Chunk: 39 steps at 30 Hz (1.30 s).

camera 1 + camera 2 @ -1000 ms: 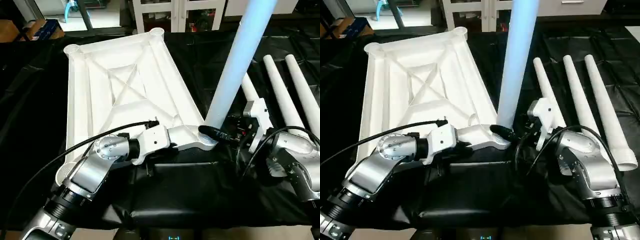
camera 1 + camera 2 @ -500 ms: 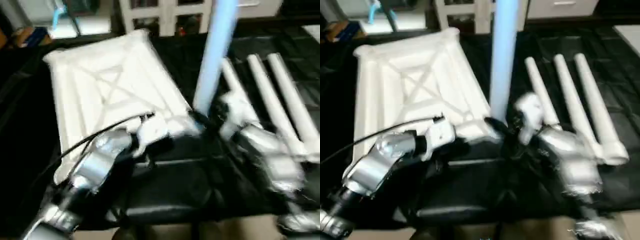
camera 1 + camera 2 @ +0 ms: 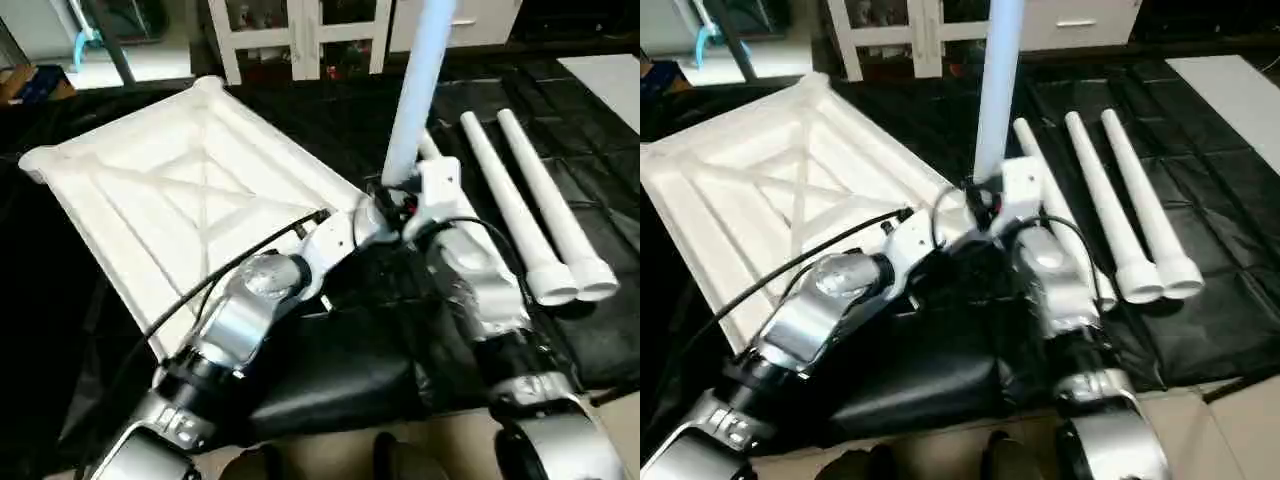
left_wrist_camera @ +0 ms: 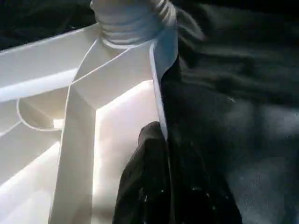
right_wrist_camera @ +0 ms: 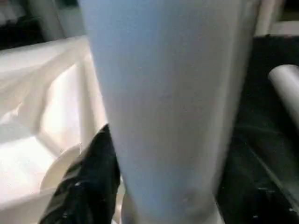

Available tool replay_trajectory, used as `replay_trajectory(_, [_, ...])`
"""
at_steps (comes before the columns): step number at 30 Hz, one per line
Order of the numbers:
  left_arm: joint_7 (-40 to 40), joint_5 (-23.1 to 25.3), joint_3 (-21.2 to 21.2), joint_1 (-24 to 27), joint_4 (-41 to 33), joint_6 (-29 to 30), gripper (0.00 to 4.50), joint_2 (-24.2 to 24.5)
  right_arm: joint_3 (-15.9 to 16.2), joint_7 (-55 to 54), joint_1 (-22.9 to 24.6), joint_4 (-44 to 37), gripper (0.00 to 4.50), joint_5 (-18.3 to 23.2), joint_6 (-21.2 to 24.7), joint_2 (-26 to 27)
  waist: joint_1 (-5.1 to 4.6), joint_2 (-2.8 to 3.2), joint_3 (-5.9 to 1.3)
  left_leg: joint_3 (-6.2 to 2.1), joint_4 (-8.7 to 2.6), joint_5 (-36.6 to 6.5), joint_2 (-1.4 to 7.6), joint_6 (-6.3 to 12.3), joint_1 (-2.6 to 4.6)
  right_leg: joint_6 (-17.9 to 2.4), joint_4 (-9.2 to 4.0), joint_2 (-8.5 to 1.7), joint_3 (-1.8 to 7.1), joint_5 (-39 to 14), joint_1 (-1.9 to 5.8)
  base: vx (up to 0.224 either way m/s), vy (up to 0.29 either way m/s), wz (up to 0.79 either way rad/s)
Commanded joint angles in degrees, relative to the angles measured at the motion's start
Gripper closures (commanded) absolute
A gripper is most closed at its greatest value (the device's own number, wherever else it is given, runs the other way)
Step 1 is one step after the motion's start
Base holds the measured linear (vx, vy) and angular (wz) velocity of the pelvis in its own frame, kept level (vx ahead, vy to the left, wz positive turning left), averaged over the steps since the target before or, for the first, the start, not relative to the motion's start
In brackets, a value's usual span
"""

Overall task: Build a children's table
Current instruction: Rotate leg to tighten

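Now the top (image 3: pixel 180 190) lies swung askew on the black cloth (image 3: pixel 330 380), unlike a second ago. Left gripper (image 4: pixel 161 140) pinches its near rim; right gripper (image 5: pixel 154 182) clasps the upright leg (image 3: pixel 415 90) at the near-right corner socket. Three legs (image 3: pixel 520 200) remain.

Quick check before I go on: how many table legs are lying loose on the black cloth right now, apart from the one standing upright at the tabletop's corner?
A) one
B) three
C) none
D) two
B: three white legs lie side by side on the black cloth to the right of the upright leg, which stands at the tabletop's corner.
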Motion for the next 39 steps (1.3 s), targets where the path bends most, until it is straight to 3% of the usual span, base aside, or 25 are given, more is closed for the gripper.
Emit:
replay_trajectory(1, [-6.25, -1.05, -2.68, 2.7, 0.25, -2.5, 4.5, 2.94, 0.35, 6.16, 2.27, -3.6, 1.64, 1.34, 1.08, -3.36, 0.38, -0.42, -3.34, -1.25, -4.64, -26.91, 2.63, 0.61, 1.91, -8.69, -4.19, -2.63, 1.77, -23.09, 1.32, 0.0, 0.0, 0.0])
replay_trajectory(2, [-8.63, -1.91, -2.17, 3.63, -0.72, -4.5, 4.5, 5.1, 0.85, 11.12, 4.12, -7.44, 1.52, 2.62, 1.62, -6.36, 1.01, -0.31, -3.42, -0.56, -4.53, -24.17, 2.92, 1.51, 2.27, -10.26, -3.87, -2.53, 2.28, -18.98, 0.89, 0.032, -0.018, 0.18])
replay_trajectory(3, [-10.03, -2.55, -1.97, 4.14, -1.37, -5.37, 4.5, 6.08, 1.04, 13.38, 5.04, -9.38, 1.44, 3.36, 2.05, -7.81, 1.07, -0.33, -3.34, -0.51, -4.58, -22.79, 2.8, 2.14, 1.91, -10.74, -3.66, -2.37, 2.24, -17.72, 1.25, 0.0, 0.0, 0.0])
replay_trajectory(4, [-12.13, -3.61, -1.8, 4.94, -2.49, -6.35, 4.5, 7.49, 1.24, 16.56, 6.3, -11.89, 1.39, 4.45, 2.42, -9.94, 1.49, -0.41, -3.61, -0.16, -4.51, -18.8, 3.03, 3.71, 1.5, -11.64, -3.09, -2.42, 2.47, -15.21, 1.68, 0.0, 0.0, 0.0])
replay_trajectory(7, [-16.13, -4.97, -1.83, 6.61, -5.0, -6.72, 4.5, 11.01, 1.42, 23.79, 9.46, -17.95, 1.01, 6.43, 4.2, -15.96, 1.95, -0.18, -3.96, 0.09, -4.12, -14.48, 3.14, 5.29, 1.32, -12.93, -2.45, -2.53, 2.6, -11.98, 2.0, 0.069, -0.002, 0.01])
replay_trajectory(8, [-16.62, -4.95, -1.88, 6.99, -5.29, -6.92, 4.5, 11.77, 1.44, 25.9, 10.49, -19.72, 1.01, 6.99, 5.01, -17.9, 2.23, 0.12, -4.09, 0.27, -3.84, -12.48, 3.17, 6.04, 1.55, -13.74, -2.27, -2.42, 2.62, -9.5, 1.82, 0.082, -0.002, 0.04])
replay_trajectory(12, [-17.37, -5.58, -1.99, 7.97, -5.72, -7.8, 4.5, 13.21, -0.26, 30.67, 12.95, -23.68, 1.01, 9.14, 6.97, -21.47, 2.77, 0.04, -4.65, 0.48, -2.87, -4.77, 3.06, 9.31, 1.35, -16.43, -0.73, -2.28, 2.69, 1.34, 2.28, 0.072, 0.0, 0.03])
replay_trajectory(14, [-17.56, -5.7, -1.97, 8.14, -5.77, -8.01, 4.5, 13.41, -1.24, 31.11, 13.31, -24.08, 1.01, 9.53, 6.46, -22.01, 2.76, -0.07, -4.8, 0.48, -2.51, -2.55, 2.84, 10.74, 1.05, -17.11, -0.31, -2.37, 2.65, 4.26, 2.57, 0.029, -0.001, 0.01])
replay_trajectory(16, [-17.94, -5.94, -1.91, 8.26, -5.69, -8.57, 4.5, 13.62, -2.39, 31.47, 13.58, -24.29, 1.01, 10.19, 6.01, -22.34, 2.74, -0.12, -4.8, 0.43, -2.36, -2.37, 2.84, 11.73, 0.83, -17.18, -0.33, -2.49, 2.54, 3.34, 2.69, 0.0, 0.0, 0.0])
replay_trajectory(18, [-18.25, -6.27, -1.99, 8.34, -5.88, -8.72, 4.5, 13.66, -2.7, 31.93, 13.58, -24.17, 1.16, 11.01, 6.33, -22.27, 2.75, -0.12, -4.71, 0.38, -2.38, -3.48, 2.95, 11.43, 0.75, -16.98, -0.51, -2.53, 2.51, 0.61, 2.56, 0.0, 0.0, 0.0])
replay_trajectory(21, [-18.58, -6.41, -2.37, 8.29, -6.3, -8.57, 4.5, 13.43, -2.13, 32.74, 13.2, -23.83, 1.43, 12.22, 7.46, -21.39, 2.61, -0.06, -4.17, 0.33, -2.79, -8.61, 3.05, 9.12, 0.87, -15.79, -1.21, -2.47, 2.47, -7.44, 2.24, 0.0, 0.0, 0.0])
replay_trajectory(23, [-18.6, -6.51, -2.49, 8.28, -6.44, -8.54, 4.5, 13.45, -1.88, 33.09, 13.13, -24.07, 1.54, 12.67, 8.03, -21.17, 2.5, -0.03, -4.05, 0.28, -2.96, -10.44, 3.1, 7.77, 0.96, -15.11, -1.44, -2.43, 2.53, -9.75, 2.07, 0.0, 0.0, 0.0])
replay_trajectory(26, [-18.62, -6.85, -2.72, 8.43, -6.75, -8.6, 4.5, 13.79, -1.76, 33.61, 13.1, -24.41, 1.83, 13.2, 8.79, -21.01, 2.4, -0.29, -4.25, 0.22, -2.92, -9.99, 3.02, 7.09, 0.89, -14.79, -1.25, -2.43, 2.62, -8.86, 2.14, 0.0, 0.0, 0.0])
replay_trajectory(32, [-18.85, -6.93, -2.75, 8.7, -7.03, -8.7, 4.5, 14.17, -2.11, 33.71, 12.89, -23.54, 2.31, 13.36, 9.08, -20.58, 2.38, -0.24, -4.46, 0.32, -2.55, -7.23, 2.87, 8.76, 0.72, -15.57, -0.88, -2.4, 2.58, -5.23, 2.24, 0.0, 0.0, 0.0])
replay_trajectory(35, [-18.79, -6.85, -2.88, 8.87, -7.14, -8.63, 4.5, 14.18, -1.92, 31.29, 12.71, -22.22, 2.42, 11.65, 8.62, -19.67, 2.43, -0.36, -4.58, 0.31, -2.51, -7.43, 2.91, 8.59, 0.72, -15.45, -0.88, -2.47, 2.59, -6.64, 2.19, 0.0, 0.0, 0.0])
replay_trajectory(37, [-18.25, -6.41, -3.43, 8.9, -7.07, -8.25, 4.5, 13.82, -0.47, 26.35, 12.28, -19.96, 2.5, 8.01, 8.7, -17.77, 2.3, -0.25, -4.57, 0.31, -2.55, -7.85, 2.89, 8.11, 0.68, -15.21, -0.96, -2.42, 2.54, -7.81, 2.14, 0.0, 0.0, 0.0])
replay_trajectory(39, [-16.38, -5.43, -4.47, 8.38, -6.7, -6.36, 4.5, 12.14, 1.65, 19.13, 11.26, -16.78, 2.52, 3.61, 9.76, -14.44, 1.87, -0.16, -4.35, 0.26, -2.79, -10.19, 2.75, 6.46, 0.66, -14.43, -1.35, -2.37, 2.46, -11.64, 2.03, 0.0, 0.0, 0.0])
